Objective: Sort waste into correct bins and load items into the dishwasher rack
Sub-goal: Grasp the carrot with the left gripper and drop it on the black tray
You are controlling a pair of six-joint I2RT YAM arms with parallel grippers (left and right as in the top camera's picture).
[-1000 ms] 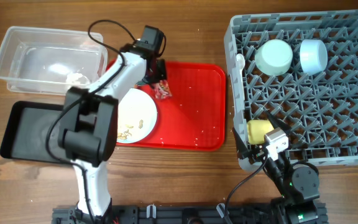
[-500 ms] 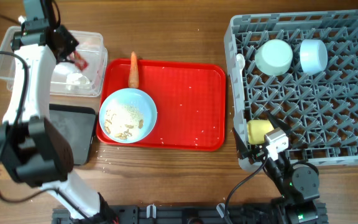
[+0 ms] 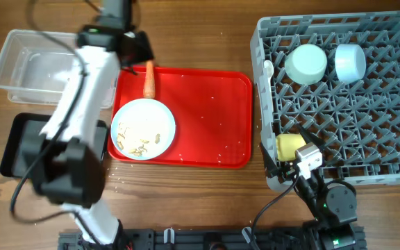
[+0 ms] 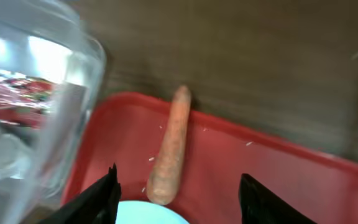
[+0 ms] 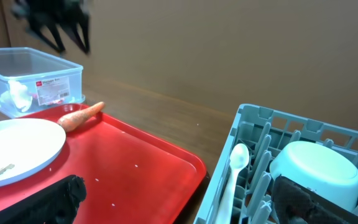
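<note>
My left gripper (image 4: 179, 175) is open and empty, hovering over the far end of the small orange carrot (image 4: 169, 146), which lies on the red tray by the light blue plate (image 3: 143, 129) of beige crumbs. The overhead view shows that gripper (image 3: 135, 47) just beyond the carrot's (image 3: 148, 79) far end. The clear tub (image 4: 36, 87) holds the red wrapper (image 4: 14, 102) and the white tissue (image 5: 18, 93). My right gripper (image 5: 179, 194) stands open and empty at the grey rack's (image 3: 387, 149) front-left corner. In the rack are the mint bowl (image 3: 305, 62), blue bowl (image 3: 350, 61), yellow cup (image 3: 290, 145) and spoon (image 3: 268, 69).
The flat red serving tray (image 3: 207, 118) lies mid-table under plate and carrot. The black tray (image 3: 19, 142) sits below the clear tub (image 3: 30, 66), partly covered by my left arm, which crosses the tub's right end and the red tray's left edge.
My left gripper carried the red wrapper from the red tray to the clear tub, let it go there, then swung back right to the carrot with its jaws opening. The right arm stayed still.
</note>
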